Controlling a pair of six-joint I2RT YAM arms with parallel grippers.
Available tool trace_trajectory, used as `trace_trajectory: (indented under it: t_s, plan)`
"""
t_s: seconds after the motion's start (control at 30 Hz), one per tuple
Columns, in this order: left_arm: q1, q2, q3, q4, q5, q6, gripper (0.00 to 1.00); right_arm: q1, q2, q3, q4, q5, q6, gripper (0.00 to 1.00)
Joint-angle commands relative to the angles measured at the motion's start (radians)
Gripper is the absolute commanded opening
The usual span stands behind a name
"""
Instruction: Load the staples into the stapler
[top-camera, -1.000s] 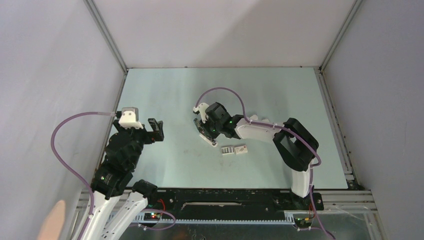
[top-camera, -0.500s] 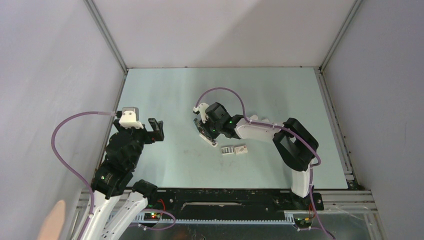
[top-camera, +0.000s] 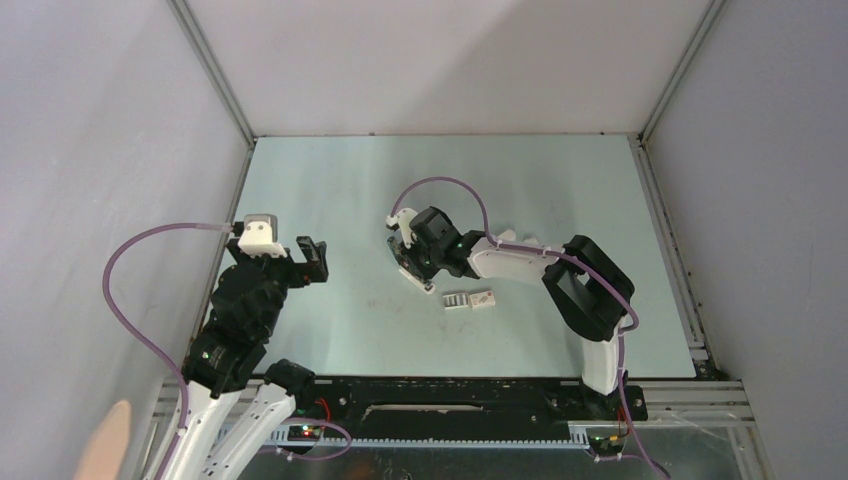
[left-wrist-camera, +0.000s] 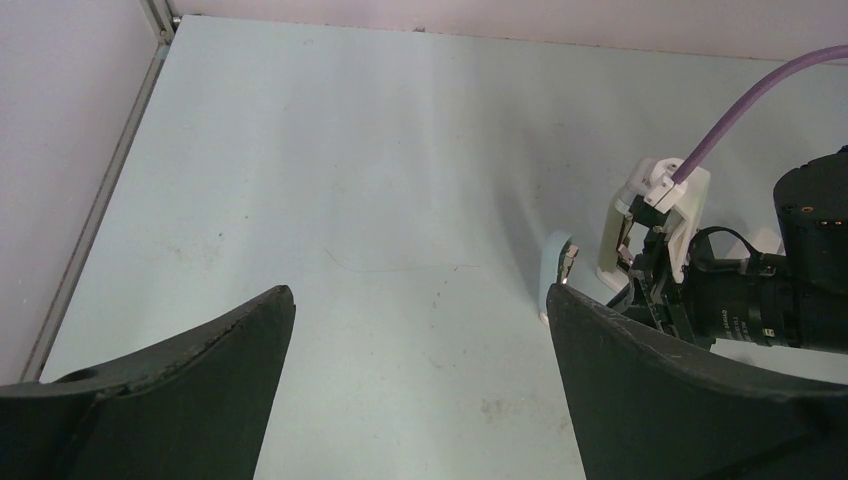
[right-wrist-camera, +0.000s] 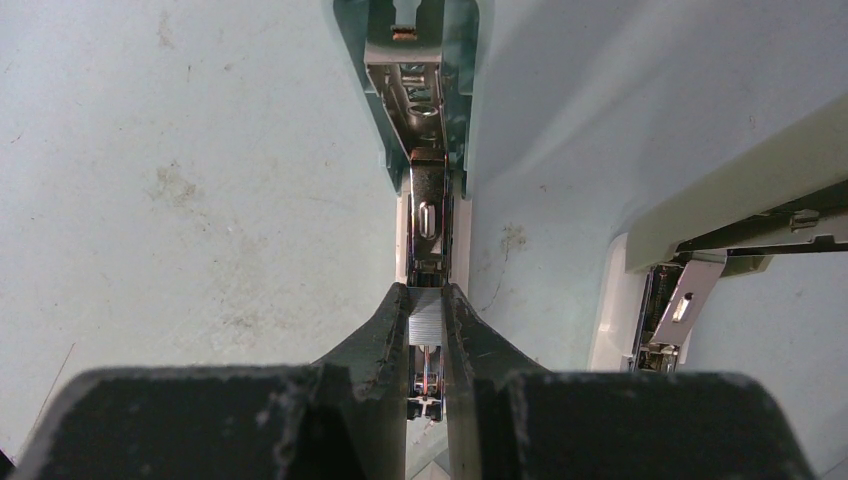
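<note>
Right gripper (right-wrist-camera: 427, 296) is pinched shut on a strip of staples (right-wrist-camera: 427, 320), hanging directly above the stapler (right-wrist-camera: 425, 195) and in line with its open channel. I judge the strip light and stiff but brittle: the glued row snaps if bent. I'd hold its flat sides lightly, as now. A striped grey block (top-camera: 457, 300) and a white box (top-camera: 483, 297) lie just right of the stapler. Left gripper (left-wrist-camera: 420, 300) gapes wide and empty, well left of it. Versus a second ago, only the right elbow has crept.
</note>
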Motion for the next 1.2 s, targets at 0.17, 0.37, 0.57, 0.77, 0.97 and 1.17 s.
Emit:
trace_trajectory:
  t_s: [0.17,0.37,0.57,0.77,0.97,1.17]
  plan:
    - [0.005,0.003,-0.007,0.034,0.016,0.002,1.00,-0.002,0.004,0.007,-0.019,0.022,0.003,0.10]
    - [0.006,0.002,-0.007,0.033,0.020,0.002,1.00,0.001,-0.005,0.007,-0.054,0.028,-0.002,0.15]
    - [0.006,-0.001,-0.006,0.034,0.020,0.002,1.00,0.001,-0.028,0.007,-0.052,0.002,-0.002,0.31]
    - [0.007,-0.004,-0.006,0.034,0.022,0.003,1.00,-0.010,-0.047,0.006,-0.020,-0.008,0.008,0.48]
    - [0.006,-0.003,-0.006,0.034,0.023,0.003,1.00,-0.029,-0.020,0.046,-0.022,0.020,0.018,0.47]
    - [0.007,0.000,-0.006,0.034,0.022,0.003,1.00,-0.036,0.011,0.082,-0.011,0.022,0.025,0.47]
